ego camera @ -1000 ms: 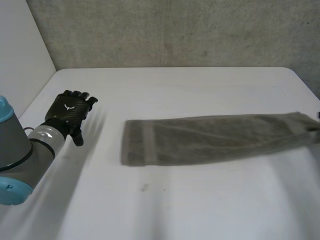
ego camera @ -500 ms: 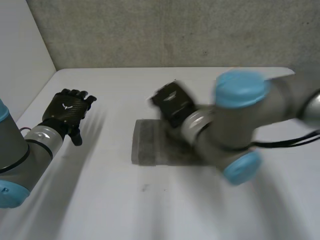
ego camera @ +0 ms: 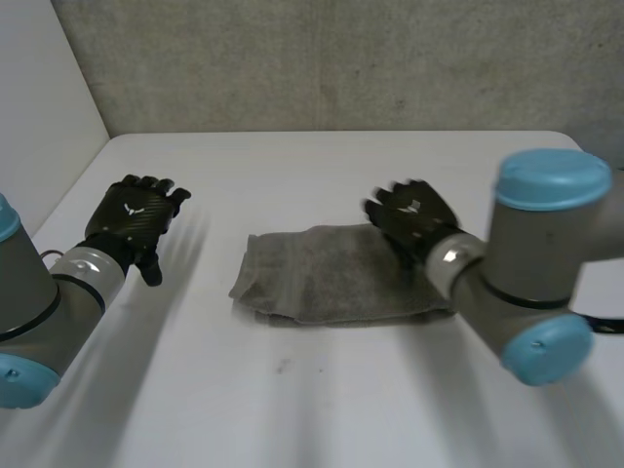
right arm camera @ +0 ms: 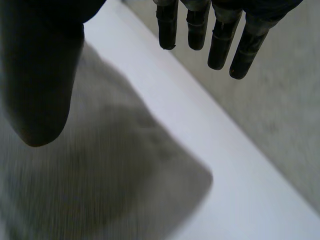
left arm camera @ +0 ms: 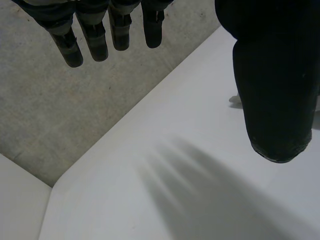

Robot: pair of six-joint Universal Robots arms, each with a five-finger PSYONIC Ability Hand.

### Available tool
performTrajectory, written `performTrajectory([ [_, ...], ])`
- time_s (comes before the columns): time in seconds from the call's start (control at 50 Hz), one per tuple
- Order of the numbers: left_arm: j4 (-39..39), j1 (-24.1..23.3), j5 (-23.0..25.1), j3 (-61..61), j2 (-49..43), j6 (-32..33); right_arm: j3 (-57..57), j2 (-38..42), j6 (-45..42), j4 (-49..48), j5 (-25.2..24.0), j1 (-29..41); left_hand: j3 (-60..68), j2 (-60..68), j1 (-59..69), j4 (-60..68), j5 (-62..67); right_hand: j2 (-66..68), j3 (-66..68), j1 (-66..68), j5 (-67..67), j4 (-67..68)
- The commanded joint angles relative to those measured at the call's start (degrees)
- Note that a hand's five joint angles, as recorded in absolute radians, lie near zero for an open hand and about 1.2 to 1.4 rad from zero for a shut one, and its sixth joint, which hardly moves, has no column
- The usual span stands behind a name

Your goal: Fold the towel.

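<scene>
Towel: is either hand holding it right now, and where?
Nothing is held. The right hand is over one end of the towel, fingers straight, nothing pinched. The left hand is open over the table, apart from the towel.

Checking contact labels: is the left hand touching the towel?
No, the left hand is apart from the towel, with bare table between them.

White table — rough grey wall behind, white panel alongside.
</scene>
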Motion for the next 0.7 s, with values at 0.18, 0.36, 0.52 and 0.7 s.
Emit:
performTrajectory([
  [0.18, -0.01, -1.85, -0.09, -0.08, 0.00, 0.00, 12.98, 1.83, -6.01, -9.10, -4.90, -10.55, 0.39, 0.53, 0.22, 0.42, -1.50, 50.97, 51.09, 51.44, 51.43, 50.18],
  [0.36, 0.34, -1.86, -0.09, -0.95, 0.26, 0.09, 10.51, 1.21, -3.37, -8.93, -4.20, -9.93, 0.39, 0.53, 0.22, 0.42, -1.50, 36.33, 36.45, 36.80, 36.79, 35.54],
  [0.52, 0.34, -1.85, 0.00, -1.04, 0.44, 0.09, 12.27, 1.39, 0.67, -9.02, -4.72, -9.93, 0.39, 0.53, 0.22, 0.42, -1.50, 28.75, 28.87, 29.22, 29.21, 27.96],
  [0.7, 0.34, -2.03, 0.00, -1.22, 0.53, 0.09, 12.97, 1.57, 1.82, -9.37, -4.72, -10.20, 0.39, 0.53, 0.22, 0.42, -1.50, 30.60, 30.72, 31.07, 31.07, 29.81],
])
